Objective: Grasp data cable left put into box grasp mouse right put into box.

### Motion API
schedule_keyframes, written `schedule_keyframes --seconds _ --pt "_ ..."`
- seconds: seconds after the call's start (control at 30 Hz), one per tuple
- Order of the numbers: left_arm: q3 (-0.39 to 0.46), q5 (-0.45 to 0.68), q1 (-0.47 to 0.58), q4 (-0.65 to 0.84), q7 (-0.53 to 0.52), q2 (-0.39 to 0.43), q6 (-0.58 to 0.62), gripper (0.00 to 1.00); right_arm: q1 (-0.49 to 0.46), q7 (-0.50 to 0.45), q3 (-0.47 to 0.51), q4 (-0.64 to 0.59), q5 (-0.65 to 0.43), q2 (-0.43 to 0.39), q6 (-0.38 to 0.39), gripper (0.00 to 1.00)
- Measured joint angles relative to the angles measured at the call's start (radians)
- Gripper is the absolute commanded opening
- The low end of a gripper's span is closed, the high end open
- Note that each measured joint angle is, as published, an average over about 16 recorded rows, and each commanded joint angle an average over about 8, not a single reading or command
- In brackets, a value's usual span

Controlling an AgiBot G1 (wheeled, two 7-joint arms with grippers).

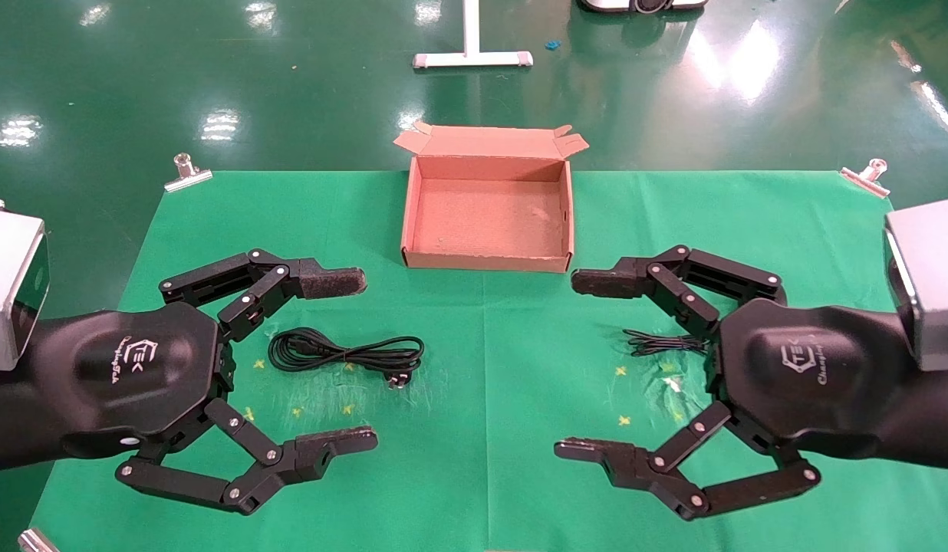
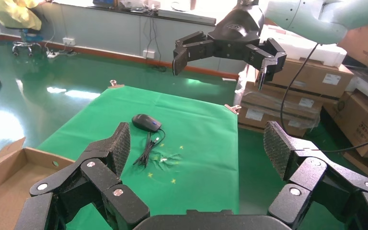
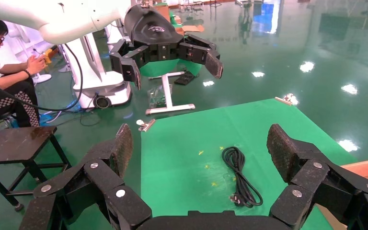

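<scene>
The left gripper (image 1: 351, 360) hangs wide open and empty above the green cloth (image 1: 482, 368), the data cable (image 1: 343, 354) lying coiled on the cloth below it. The box (image 1: 487, 261) sits open at the cloth's far middle with nothing in it. The right gripper (image 1: 585, 364) is likewise spread and empty. Its body hides the mouse in the head view; the left wrist view shows the mouse (image 2: 146, 122) on the cloth.

The open cardboard box (image 1: 488, 207) is set at the far middle of the green cloth (image 1: 482, 460). The data cable (image 1: 343, 354) is framed by the spread left gripper (image 1: 365, 362). The right gripper (image 1: 572, 364) is likewise held wide open.
</scene>
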State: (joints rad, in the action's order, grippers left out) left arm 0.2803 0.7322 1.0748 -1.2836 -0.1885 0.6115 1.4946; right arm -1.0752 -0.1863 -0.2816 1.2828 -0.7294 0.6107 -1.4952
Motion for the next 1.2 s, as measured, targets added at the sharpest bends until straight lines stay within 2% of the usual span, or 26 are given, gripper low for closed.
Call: schedule_keyframes --seconds 0.93,1.2 --pt "0.001 0.003 0.0 -0.001 0.001 -0.002 0.001 1.0 0.0 0.001 0.0 0.001 -0.002 -0.001 0.0 1.0" --pt "0.044 0.119 0.023 -0.024 -0.012 -0.028 0.011 1.0 -0.001 0.02 -0.012 0.028 -0.083 -0.023 0.031 1.0"
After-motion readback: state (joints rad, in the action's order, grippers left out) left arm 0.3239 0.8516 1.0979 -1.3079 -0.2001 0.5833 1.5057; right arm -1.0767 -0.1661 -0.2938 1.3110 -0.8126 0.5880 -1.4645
